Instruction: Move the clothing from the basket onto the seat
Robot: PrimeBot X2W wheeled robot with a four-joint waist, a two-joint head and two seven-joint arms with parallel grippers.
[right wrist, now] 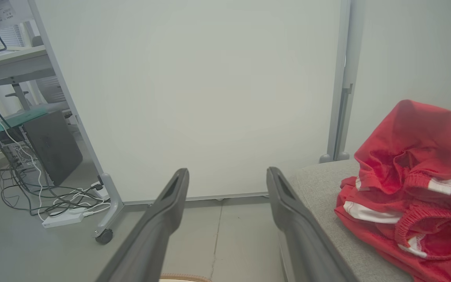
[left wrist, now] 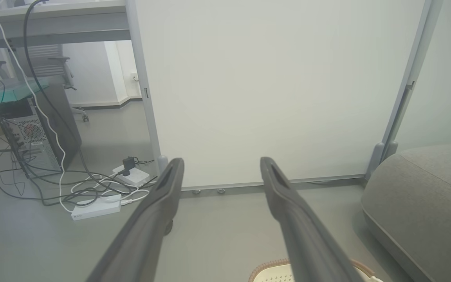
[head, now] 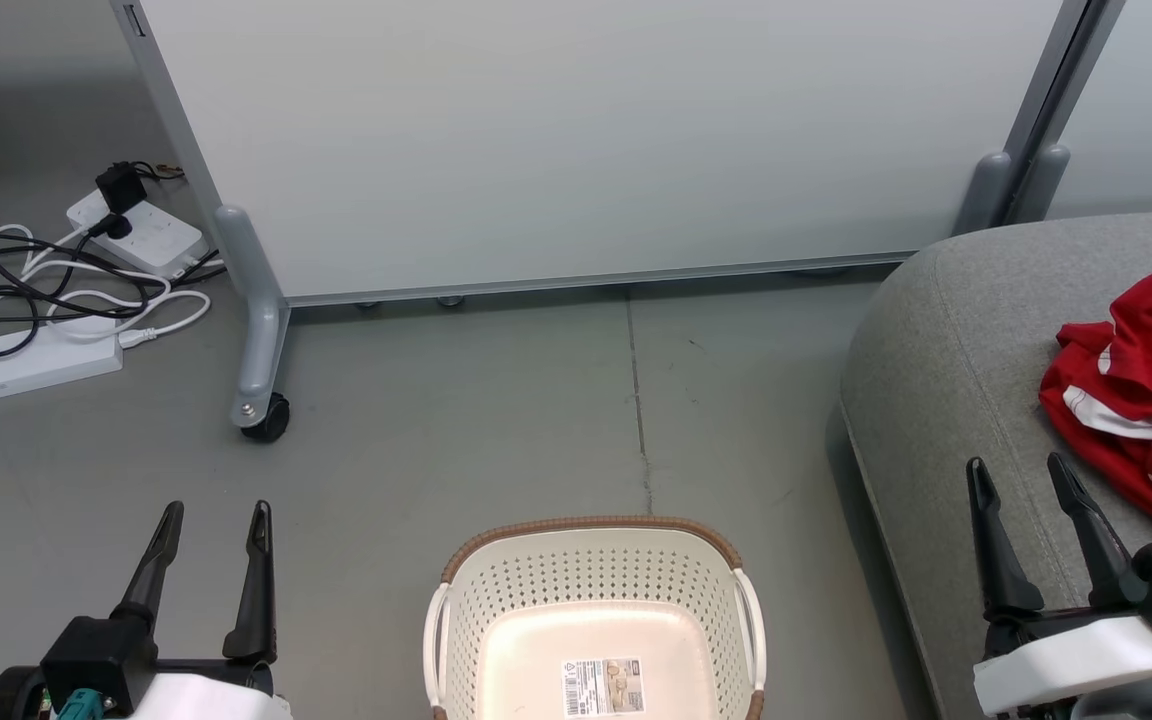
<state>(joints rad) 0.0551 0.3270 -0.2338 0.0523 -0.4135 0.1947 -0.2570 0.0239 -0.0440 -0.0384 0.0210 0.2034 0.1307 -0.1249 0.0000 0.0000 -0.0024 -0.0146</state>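
The red clothing [head: 1151,385] with white trim lies bunched on the grey seat [head: 946,330] at the right; the right wrist view has the clothing [right wrist: 409,184] heaped on the seat [right wrist: 319,184]. The cream basket [head: 596,620] with a brown rim stands on the floor at the bottom centre, with nothing inside but a paper label [head: 602,686]. My left gripper [head: 216,520] is open at the lower left, over bare floor left of the basket. My right gripper [head: 1021,470] is open above the seat's front edge, just left of the clothing.
A white partition panel [head: 576,140] on grey wheeled legs [head: 261,405] stands behind the basket. Power strips and tangled cables [head: 66,280] lie on the floor at the far left. A desk with a computer tower [left wrist: 33,133] stands beyond them. Grey floor [head: 536,420] lies between partition and basket.
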